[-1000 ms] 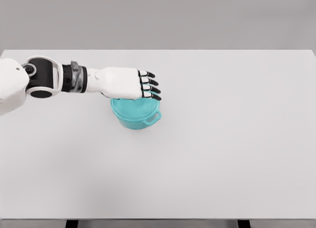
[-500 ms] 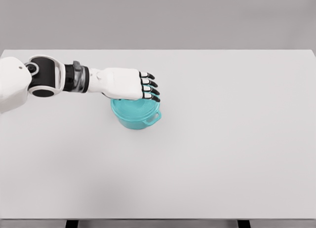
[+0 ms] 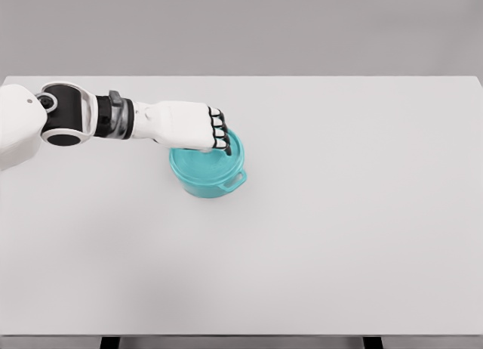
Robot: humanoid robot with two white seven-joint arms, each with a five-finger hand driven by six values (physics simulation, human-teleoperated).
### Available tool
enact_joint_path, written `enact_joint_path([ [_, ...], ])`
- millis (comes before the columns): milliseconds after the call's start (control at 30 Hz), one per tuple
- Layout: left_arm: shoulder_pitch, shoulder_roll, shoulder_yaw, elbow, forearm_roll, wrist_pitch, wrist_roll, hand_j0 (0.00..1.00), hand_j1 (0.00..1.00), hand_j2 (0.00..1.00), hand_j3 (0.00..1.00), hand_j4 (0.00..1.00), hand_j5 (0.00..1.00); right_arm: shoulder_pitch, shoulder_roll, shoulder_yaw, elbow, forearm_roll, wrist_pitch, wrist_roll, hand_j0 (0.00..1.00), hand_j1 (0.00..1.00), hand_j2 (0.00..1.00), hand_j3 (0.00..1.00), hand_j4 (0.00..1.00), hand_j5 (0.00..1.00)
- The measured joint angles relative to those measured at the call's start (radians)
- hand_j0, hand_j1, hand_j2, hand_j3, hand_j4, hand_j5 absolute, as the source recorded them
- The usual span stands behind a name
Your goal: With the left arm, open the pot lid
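Teal pot (image 3: pixel 205 177) sat left of centre on the surface (image 3: pixel 339 236). Left hand (image 3: pixel 189 127) curled over the lid (image 3: pixel 230 154); actual grip unconfirmed. Risk: fingers slipping off, or dragging the whole pot.

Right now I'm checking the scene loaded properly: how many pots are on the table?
1. The teal pot stands left of the table's middle, toward the far edge, under the left hand. Nothing else shows on the table.
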Motion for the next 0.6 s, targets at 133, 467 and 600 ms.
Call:
enact_joint_path([
  [133,0.0,0.0,0.0,0.001,-0.01,0.0,0.0,0.65,0.65,0.65,0.65,0.65,0.65,0.0,0.0,0.0,0.0,0.0,0.0,0.0,1.0,1.0,1.0,1.0,1.0,1.0],
  [467,0.0,0.0,0.0,0.0,-0.017,0.0,0.0,0.58,0.58,0.58,0.58,0.58,0.58,0.0,0.0,0.0,0.0,0.0,0.0,0.0,1.0,1.0,1.0,1.0,1.0,1.0],
  [600,-0.006,0.0,0.0,0.0,-0.015,0.0,0.0,0.55,0.55,0.55,0.55,0.55,0.55,0.0,0.0,-0.001,0.0,0.0,0.0,0.0,1.0,1.0,1.0,1.0,1.0,1.0],
])
